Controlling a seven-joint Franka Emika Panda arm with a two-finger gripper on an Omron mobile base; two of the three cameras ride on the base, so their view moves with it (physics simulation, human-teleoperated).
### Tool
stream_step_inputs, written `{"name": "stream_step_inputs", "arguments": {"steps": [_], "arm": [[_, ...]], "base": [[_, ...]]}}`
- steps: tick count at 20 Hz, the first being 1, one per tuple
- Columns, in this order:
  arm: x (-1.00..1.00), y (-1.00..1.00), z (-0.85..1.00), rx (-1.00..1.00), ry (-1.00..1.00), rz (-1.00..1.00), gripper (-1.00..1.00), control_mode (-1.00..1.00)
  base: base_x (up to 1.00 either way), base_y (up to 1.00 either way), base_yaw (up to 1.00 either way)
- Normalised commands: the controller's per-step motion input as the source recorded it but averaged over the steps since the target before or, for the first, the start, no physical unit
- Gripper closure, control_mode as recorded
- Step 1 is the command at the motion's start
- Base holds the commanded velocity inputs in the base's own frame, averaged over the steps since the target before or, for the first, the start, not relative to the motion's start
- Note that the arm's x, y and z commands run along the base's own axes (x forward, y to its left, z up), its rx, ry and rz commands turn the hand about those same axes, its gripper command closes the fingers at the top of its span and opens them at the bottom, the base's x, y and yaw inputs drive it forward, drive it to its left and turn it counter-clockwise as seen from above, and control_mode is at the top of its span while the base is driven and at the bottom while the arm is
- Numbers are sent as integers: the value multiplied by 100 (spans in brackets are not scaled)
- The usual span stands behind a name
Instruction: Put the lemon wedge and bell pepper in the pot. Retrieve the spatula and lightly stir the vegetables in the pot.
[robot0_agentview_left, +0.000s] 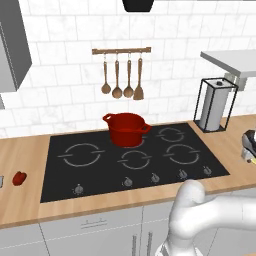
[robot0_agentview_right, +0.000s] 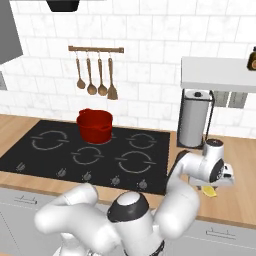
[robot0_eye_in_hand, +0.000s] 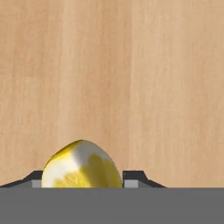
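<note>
Lemon wedge (robot0_eye_in_hand: 82, 165) sits at the bottom centre of the hand view, between the two dark fingertips (robot0_eye_in_hand: 134, 176) of the hand (robot0_eye_in_hand: 83, 181), which flank it closely on either side. Whether the fingers already press on it cannot be told. In the right base view the wedge (robot0_agentview_right: 210, 191) lies on the wooden table (robot0_agentview_right: 235, 200) at the lower right of the frame, directly under the hand (robot0_agentview_right: 220, 182), which points down at it; this vertical approach suits a pick from a flat surface.

The pot (robot0_agentview_left: 126, 129) stands on the black cooktop (robot0_agentview_left: 100, 170) near the centre of the left base view, well apart from the wedge, so a long carry across the burners is needed. The bell pepper (robot0_agentview_left: 19, 178) rests on the table at the far left edge of that frame, on the opposite side of the cooktop. Wooden utensils (robot0_agentview_left: 122, 80) hang from a rail on the tiled wall above the pot.
</note>
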Motion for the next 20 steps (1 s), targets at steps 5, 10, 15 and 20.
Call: {"name": "stream_step_inputs", "arguments": {"steps": [5, 10, 15, 20], "arm": [[-45, 4, 20, 9, -11, 0, 100, -100], [-63, 69, 74, 2, -19, -6, 100, -100], [-60, 100, 56, -1, -7, -12, 100, -100], [-43, 100, 31, -12, 0, -11, 100, -100]], "base": [[0, 0, 0], [0, 0, 0], [0, 0, 0], [0, 0, 0]]}}
